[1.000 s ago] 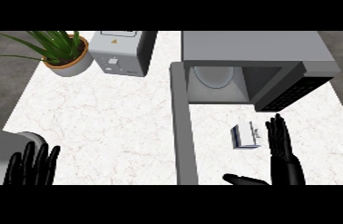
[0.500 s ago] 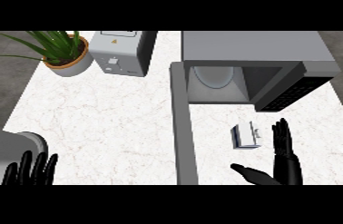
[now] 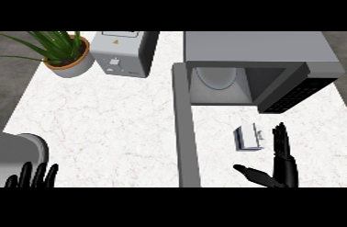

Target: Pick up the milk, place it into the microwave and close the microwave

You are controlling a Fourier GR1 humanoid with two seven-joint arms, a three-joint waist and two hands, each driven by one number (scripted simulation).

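The right hand (image 3: 281,168) is spread open and holds nothing; the milk (image 3: 247,139) stands just beside its fingertips, toward the thumb side. Beyond both, the microwave (image 3: 254,70) gapes open. A careless sideways closing could topple the carton.

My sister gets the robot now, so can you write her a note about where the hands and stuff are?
Right hand: open, holding nothing, just right of the milk carton.
Left hand: open, resting at the lower left edge.
Milk carton: on the counter, in front of the microwave.
Microwave: its door is open, with a plate inside.
Done: nothing yet.
Left: grab the milk, put it inside, shut the door.
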